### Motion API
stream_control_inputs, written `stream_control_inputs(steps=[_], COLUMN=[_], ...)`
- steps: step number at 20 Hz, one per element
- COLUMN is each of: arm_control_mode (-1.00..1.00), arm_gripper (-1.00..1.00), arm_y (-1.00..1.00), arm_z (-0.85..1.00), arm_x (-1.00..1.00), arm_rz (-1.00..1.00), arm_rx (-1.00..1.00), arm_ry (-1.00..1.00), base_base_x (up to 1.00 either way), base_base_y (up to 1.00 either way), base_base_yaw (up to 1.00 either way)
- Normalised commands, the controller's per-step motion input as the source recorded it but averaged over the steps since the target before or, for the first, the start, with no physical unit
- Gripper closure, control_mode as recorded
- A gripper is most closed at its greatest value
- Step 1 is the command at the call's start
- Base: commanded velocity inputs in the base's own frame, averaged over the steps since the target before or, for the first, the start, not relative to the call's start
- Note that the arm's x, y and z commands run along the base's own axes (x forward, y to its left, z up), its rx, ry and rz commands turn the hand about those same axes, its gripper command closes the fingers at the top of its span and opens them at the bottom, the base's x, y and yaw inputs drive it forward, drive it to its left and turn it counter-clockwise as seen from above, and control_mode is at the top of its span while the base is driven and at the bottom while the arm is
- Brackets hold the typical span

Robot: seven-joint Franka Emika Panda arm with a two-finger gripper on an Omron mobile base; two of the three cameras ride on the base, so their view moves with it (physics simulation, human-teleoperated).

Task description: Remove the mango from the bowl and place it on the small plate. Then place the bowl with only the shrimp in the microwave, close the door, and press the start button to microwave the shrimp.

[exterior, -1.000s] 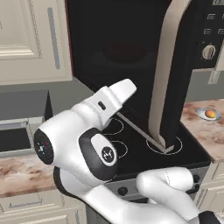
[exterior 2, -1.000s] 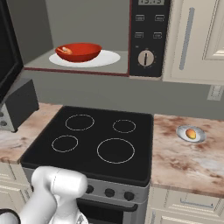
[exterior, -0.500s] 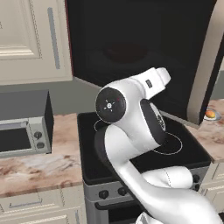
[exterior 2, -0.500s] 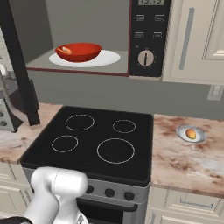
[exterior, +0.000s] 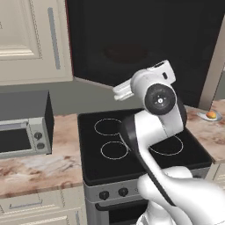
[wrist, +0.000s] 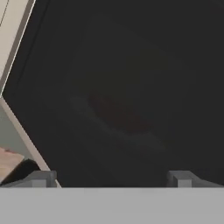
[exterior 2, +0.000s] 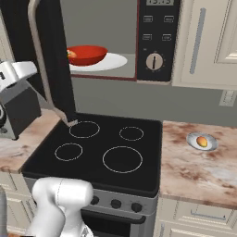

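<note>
The microwave (exterior 2: 155, 41) holds the red bowl (exterior 2: 87, 54) on its white disc plate, and a small orange piece, the shrimp (exterior 2: 70, 53), shows at the bowl's left rim. The black door (exterior 2: 51, 55) stands partly swung in front of the cavity, its curved beige handle (exterior 2: 39, 69) toward me. In the left base view the door (exterior: 132, 39) hides the cavity. My gripper (wrist: 111, 179) is open, both fingertips (wrist: 41, 178) spread wide and close to the door's outer face, nothing between them. The mango (exterior 2: 202, 141) lies on the small plate (exterior 2: 202, 141) on the right counter.
A black four-ring stove top (exterior 2: 106, 148) lies under the microwave. A grey toaster oven (exterior: 22, 132) stands on the left counter. Cream cabinets (exterior: 30, 39) flank the microwave. My arm's elbow (exterior: 158, 101) rises over the stove.
The door has swung from wide open to partly across the cavity. My arm has swept round behind it, with the hand now against its outer face. The jaws widened a little.
</note>
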Motion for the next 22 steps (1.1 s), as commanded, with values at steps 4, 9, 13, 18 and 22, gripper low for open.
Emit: stream_control_inputs(steps=[4,9,13,18,22], arm_control_mode=[-1.0,-1.0,-1.0,-1.0,-1.0], arm_gripper=[-1.0,-1.0,-1.0,-1.0,-1.0], arm_y=[-0.05,-0.03,-0.01,0.0,-0.01], arm_z=[0.18,0.19,0.12,0.03,0.0], arm_x=[0.67,0.69,0.64,0.69,0.66], arm_rz=[0.25,0.16,0.13,0.12,0.1], arm_rx=[0.04,0.01,0.0,0.0,0.0], arm_ry=[0.0,0.0,0.05,0.18,0.22], base_base_x=[0.0,0.0,0.0,0.0,0.0], base_base_y=[0.0,0.0,0.0,0.0,0.0], base_base_yaw=[0.0,0.0,0.0,0.0,0.0])
